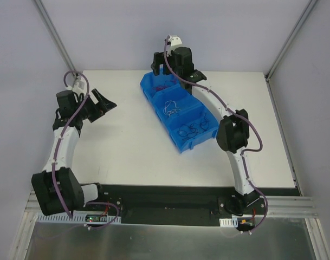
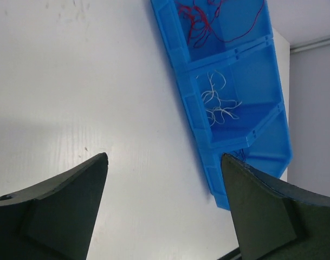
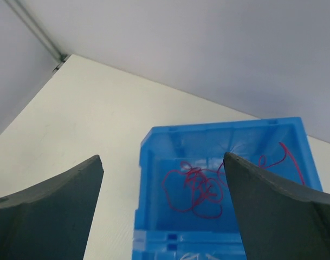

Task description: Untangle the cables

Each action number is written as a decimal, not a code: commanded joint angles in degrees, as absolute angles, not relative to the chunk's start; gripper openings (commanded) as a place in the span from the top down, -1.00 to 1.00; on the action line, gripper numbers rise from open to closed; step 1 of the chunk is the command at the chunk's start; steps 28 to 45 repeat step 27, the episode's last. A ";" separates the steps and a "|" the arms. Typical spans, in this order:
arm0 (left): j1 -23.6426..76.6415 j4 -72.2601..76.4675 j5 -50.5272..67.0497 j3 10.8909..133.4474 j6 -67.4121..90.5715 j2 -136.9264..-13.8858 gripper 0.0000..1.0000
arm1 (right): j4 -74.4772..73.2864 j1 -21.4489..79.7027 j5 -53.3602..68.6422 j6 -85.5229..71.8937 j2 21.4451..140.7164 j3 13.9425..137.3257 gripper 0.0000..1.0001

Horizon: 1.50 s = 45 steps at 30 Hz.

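Observation:
Three joined blue bins (image 1: 147, 88) sit on the white table. The far bin holds a tangled red cable (image 1: 162, 86), the middle one a white cable (image 1: 173, 107), the near one a dark cable (image 1: 191, 130). My right gripper (image 1: 166, 67) is open and empty, hovering above the far bin; in the right wrist view (image 3: 162, 157) the red cable (image 3: 200, 189) lies between its fingers. My left gripper (image 1: 101, 104) is open and empty over bare table, left of the bins. The left wrist view (image 2: 163, 157) shows the red cable (image 2: 200, 19), the white cable (image 2: 219, 100) and the bins' wall (image 2: 181, 59).
White table (image 1: 127, 146) with grey enclosure walls at the back and sides and a metal post in each back corner. The bins run diagonally from back centre toward the right arm's elbow (image 1: 232, 132). A black strip (image 1: 170, 197) and the arm bases line the near edge.

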<state>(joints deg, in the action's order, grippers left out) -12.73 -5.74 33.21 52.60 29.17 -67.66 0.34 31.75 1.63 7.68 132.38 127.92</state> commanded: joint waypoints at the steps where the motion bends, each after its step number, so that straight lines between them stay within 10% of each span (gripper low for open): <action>1: -10.03 -4.48 42.80 54.84 31.21 -72.24 -0.73 | -8.16 34.98 4.67 1.85 118.16 122.47 -0.97; 13: 5.26 -3.96 34.20 53.62 23.47 -59.96 -0.91 | -12.47 41.03 -17.37 1.58 71.04 65.16 -0.92; 27: 19.34 2.64 29.19 45.01 11.68 -32.56 -0.98 | -27.60 53.17 -31.99 -1.93 23.07 45.44 -0.92; 45: 19.34 2.64 29.19 45.01 11.68 -32.56 -0.98 | -27.60 53.17 -31.99 -1.93 23.07 45.44 -0.92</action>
